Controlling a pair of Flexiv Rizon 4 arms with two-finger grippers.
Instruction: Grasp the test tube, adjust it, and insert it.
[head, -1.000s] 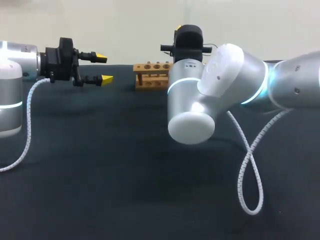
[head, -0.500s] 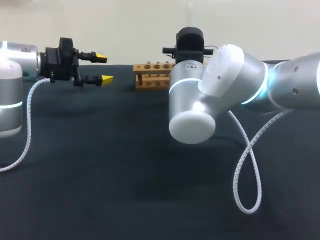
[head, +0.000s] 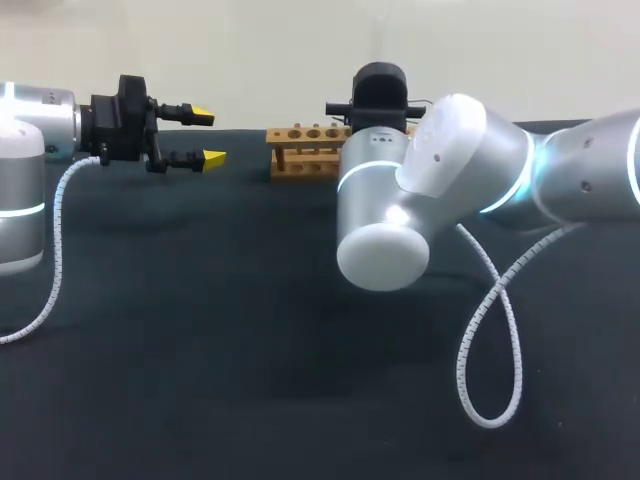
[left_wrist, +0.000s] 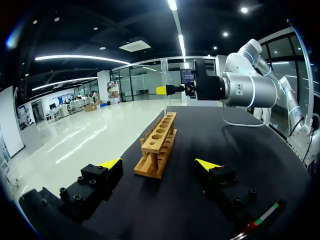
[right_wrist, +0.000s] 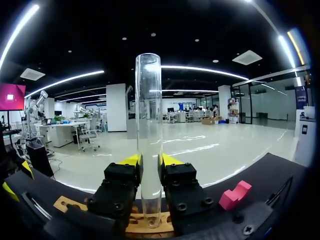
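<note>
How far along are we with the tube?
Grasp looks done: the right gripper is shut on the tube, held upright. In hand: alignment, with the tube over the rack. Remaining: insertion; I cannot tell whether its tip has entered a hole. The left gripper is open, apart from the rack.

Right wrist view: fingers (right_wrist: 120, 187) of the right gripper (right_wrist: 149, 161) cover most of the wooden rack (right_wrist: 65, 204). Can't tell if the test tube's (right_wrist: 148, 125) bottom end is in a hole or above one. Head view: right arm (head: 440, 170) hides those fingers, the test tube's lower part and the rack's right end. Left arm (head: 30, 150) cut by the frame edge.
</note>
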